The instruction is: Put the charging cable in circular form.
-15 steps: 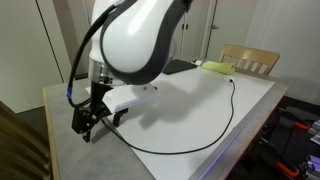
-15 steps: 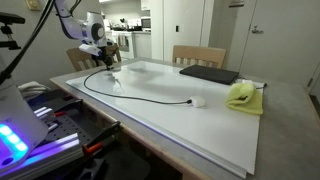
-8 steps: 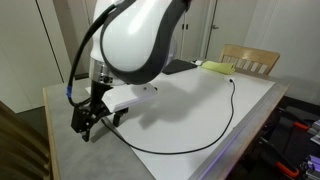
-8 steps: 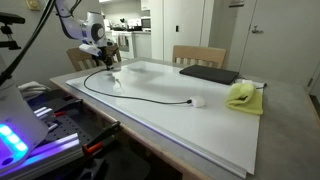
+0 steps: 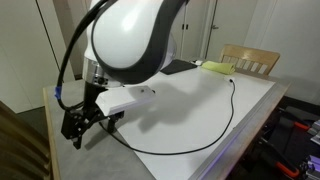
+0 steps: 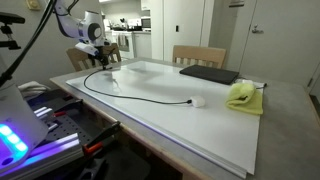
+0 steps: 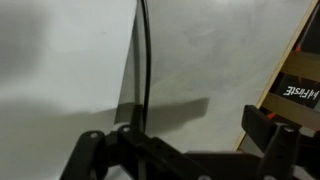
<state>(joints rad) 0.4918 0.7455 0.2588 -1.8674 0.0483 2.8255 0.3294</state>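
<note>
Wrist view: charging cable (image 7: 145, 60) on table (image 7: 60, 60), between wide-spread gripper (image 7: 175, 138) jaws.

Both exterior views are looking bright and evenly lit, with overhead room light bouncing off the white table (image 5: 255, 105) (image 6: 160, 85) and giving it a mild sheen. The arm's white shell (image 5: 130, 40) is sitting right up against the lens, going soft and nearly blowing out, and it's dropping a fuzzy shadow on the tabletop. A blue-purple LED glow (image 6: 10, 140) is bleeding into one corner. The wrist view is running dimmer and greyer, with the charging cable (image 7: 146, 60) throwing a crisp shadow strip right beside itself.
</note>
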